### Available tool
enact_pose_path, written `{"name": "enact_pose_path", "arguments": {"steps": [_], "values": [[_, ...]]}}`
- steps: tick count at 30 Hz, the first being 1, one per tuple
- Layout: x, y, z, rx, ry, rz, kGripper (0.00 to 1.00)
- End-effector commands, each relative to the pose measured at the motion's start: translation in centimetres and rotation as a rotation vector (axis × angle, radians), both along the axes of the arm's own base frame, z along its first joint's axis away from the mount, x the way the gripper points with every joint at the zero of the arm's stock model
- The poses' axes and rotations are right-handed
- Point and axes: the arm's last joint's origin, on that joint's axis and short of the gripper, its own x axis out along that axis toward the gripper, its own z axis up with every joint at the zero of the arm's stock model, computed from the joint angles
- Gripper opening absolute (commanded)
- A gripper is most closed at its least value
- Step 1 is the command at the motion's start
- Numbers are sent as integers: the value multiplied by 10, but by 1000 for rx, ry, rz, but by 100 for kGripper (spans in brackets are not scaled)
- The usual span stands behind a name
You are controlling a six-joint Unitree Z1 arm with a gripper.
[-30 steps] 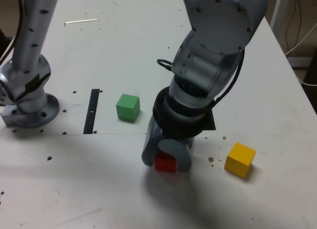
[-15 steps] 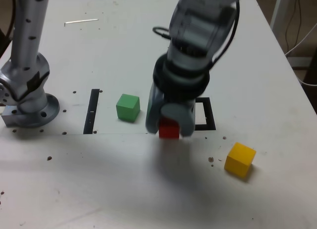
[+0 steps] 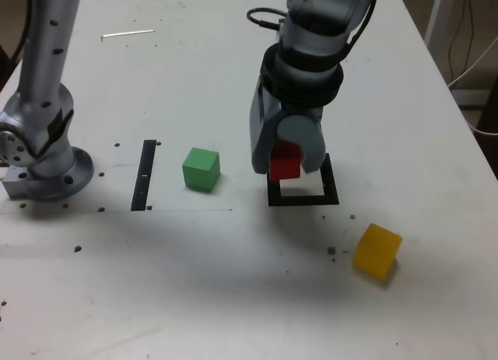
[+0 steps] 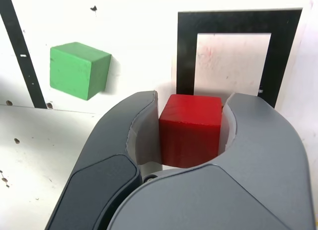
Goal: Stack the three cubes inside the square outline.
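The hand (image 3: 289, 162) is clamped on the red cube (image 4: 190, 130), with one finger bearing on each of two opposite faces. The cube appears to be held above the counter (image 3: 156, 282), near the black square outline (image 3: 330, 180); in the exterior view it overlaps the outline's left part. The white centre of the outline carries no cube.

The green cube (image 3: 201, 169) rests on the counter between the black strip (image 3: 144, 175) and the outline. The yellow cube (image 3: 377, 251) rests on the counter, beyond the outline toward the exterior view's right and nearer that camera.

Step in hand, as judged: carrying the first cube to its place as the base of the stack. The next move calls for centring the red cube over the white area, squaring its sides to the frame, lowering it flat and only then releasing. An off-centre or skewed base would leave poor seating for the remaining two.
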Motion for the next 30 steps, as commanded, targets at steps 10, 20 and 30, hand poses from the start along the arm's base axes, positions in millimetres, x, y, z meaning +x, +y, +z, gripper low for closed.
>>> {"name": "enact_pose_path", "arguments": {"steps": [10,20,30], "values": [[11,13,-9,-2,-10,20,36],[16,16,-18,-6,-5,26,36],[24,15,-31,-16,3,14,36]]}}
